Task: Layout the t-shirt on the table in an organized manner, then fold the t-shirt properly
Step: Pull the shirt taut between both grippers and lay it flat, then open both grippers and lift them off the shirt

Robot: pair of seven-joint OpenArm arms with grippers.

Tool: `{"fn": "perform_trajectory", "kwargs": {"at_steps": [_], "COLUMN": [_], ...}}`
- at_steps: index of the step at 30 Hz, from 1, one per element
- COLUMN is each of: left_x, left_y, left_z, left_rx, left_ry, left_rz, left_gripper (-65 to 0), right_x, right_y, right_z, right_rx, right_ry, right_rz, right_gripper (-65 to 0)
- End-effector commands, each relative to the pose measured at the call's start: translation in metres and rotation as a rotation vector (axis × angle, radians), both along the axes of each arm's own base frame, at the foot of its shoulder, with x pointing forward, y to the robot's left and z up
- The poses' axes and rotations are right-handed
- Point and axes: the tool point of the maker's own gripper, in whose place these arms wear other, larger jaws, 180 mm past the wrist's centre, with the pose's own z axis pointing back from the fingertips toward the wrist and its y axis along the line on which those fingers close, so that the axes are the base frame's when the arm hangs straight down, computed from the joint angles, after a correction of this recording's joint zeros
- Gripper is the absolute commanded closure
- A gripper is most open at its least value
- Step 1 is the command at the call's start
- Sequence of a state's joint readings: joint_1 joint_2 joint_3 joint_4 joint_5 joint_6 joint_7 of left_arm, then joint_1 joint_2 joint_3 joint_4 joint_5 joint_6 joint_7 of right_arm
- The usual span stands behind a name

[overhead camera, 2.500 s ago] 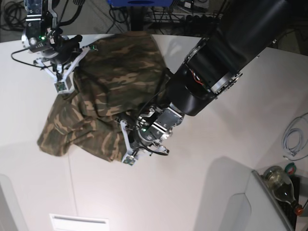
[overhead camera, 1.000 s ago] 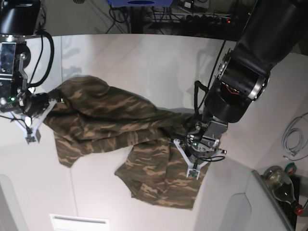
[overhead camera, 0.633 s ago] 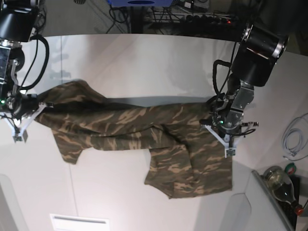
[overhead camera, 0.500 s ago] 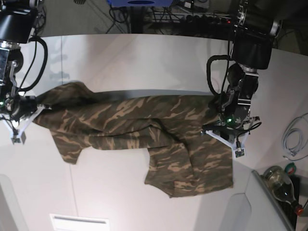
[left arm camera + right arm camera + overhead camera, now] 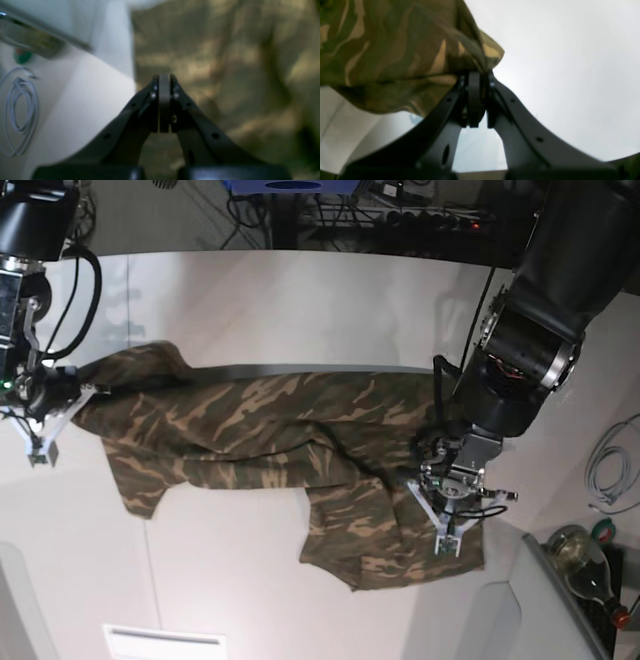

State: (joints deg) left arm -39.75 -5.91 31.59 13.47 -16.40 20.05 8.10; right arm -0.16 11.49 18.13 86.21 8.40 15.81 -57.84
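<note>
Over at the left edge of the base view, the right pincer (image 5: pixel 40 448) is clamped on a bunched corner of the t-shirt (image 5: pixel 270 445). From there the camo cloth stretches rightward across the white tabletop (image 5: pixel 300 300), lower part crumpled. On the right, the left pincer (image 5: pixel 447 542) sits above the cloth, pressed together with nothing visible between its tips.

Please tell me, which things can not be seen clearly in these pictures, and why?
- Left wrist view: the t-shirt is blurred; whether the shut left gripper pinches cloth cannot be told.
- Base view: the left arm covers the t-shirt beneath it.
- Right wrist view: the right gripper hides the pinched cloth edge.
</note>
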Motion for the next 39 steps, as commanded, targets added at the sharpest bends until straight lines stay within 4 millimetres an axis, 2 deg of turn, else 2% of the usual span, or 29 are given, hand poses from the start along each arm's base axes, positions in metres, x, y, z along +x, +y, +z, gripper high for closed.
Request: {"fn": "perform_trajectory", "kwargs": {"at_steps": [1, 3, 6, 11, 15, 18, 21, 24, 26, 31, 33, 35, 36, 39], "left_x": [0.018, 0.009, -0.020, -0.051, -0.076, -0.079, -0.068, -0.047, -0.035, -0.023, -0.032, -0.042, -0.052, -0.083], "left_y": [0.010, 0.019, 0.051, 0.076, 0.099, 0.094, 0.071, 0.034, 0.006, -0.026, -0.051, -0.095, -0.117, -0.166], "left_z": [0.020, 0.013, -0.006, -0.022, -0.027, -0.015, 0.015, 0.050, 0.064, 0.087, 0.090, 0.101, 0.105, 0.108], "left_rx": [0.033, 0.049, 0.082, 0.107, 0.039, -0.077, -0.190, -0.266, -0.314, -0.389, -0.443, -0.495, -0.511, -0.530], "left_ry": [-0.051, -0.026, 0.024, 0.052, 0.056, 0.008, -0.067, -0.136, -0.162, -0.192, -0.163, -0.125, -0.093, 0.003], "left_rz": [0.003, 0.015, 0.055, 0.075, 0.227, 0.300, 0.300, 0.237, 0.197, 0.158, 0.126, 0.000, -0.067, -0.220], "left_gripper": [0.0, 0.0, 0.0, 0.0, 0.0, 0.0, 0.0, 0.0, 0.0, 0.0, 0.0, 0.0, 0.0, 0.0], "right_x": [0.013, 0.013, 0.014, 0.014, 0.014, 0.015, 0.016, 0.027, 0.032, 0.043, 0.048, 0.055, 0.055, 0.058], "right_y": [-0.010, -0.011, -0.012, -0.009, -0.008, -0.008, -0.008, -0.009, -0.008, -0.005, -0.004, 0.003, 0.005, 0.010], "right_z": [0.015, 0.015, 0.016, 0.015, 0.014, 0.015, 0.016, 0.024, 0.028, 0.045, 0.049, 0.048, 0.045, 0.038], "right_rx": [-0.024, -0.024, -0.026, -0.023, -0.022, -0.024, -0.024, -0.024, -0.022, -0.019, -0.017, -0.015, -0.012, -0.006], "right_ry": [-0.055, -0.056, -0.059, -0.056, -0.056, -0.057, -0.062, -0.082, -0.088, -0.064, -0.068, -0.065, -0.055, -0.063], "right_rz": [-0.009, -0.012, -0.012, -0.006, -0.005, -0.003, -0.003, -0.004, -0.006, -0.012, -0.013, 0.007, -0.001, -0.017], "right_gripper": [-0.8, -0.8, -0.8, -0.8, -0.8, -0.8, -0.8, -0.8, -0.8, -0.8, -0.8, -0.8, -0.8, -0.8]}}
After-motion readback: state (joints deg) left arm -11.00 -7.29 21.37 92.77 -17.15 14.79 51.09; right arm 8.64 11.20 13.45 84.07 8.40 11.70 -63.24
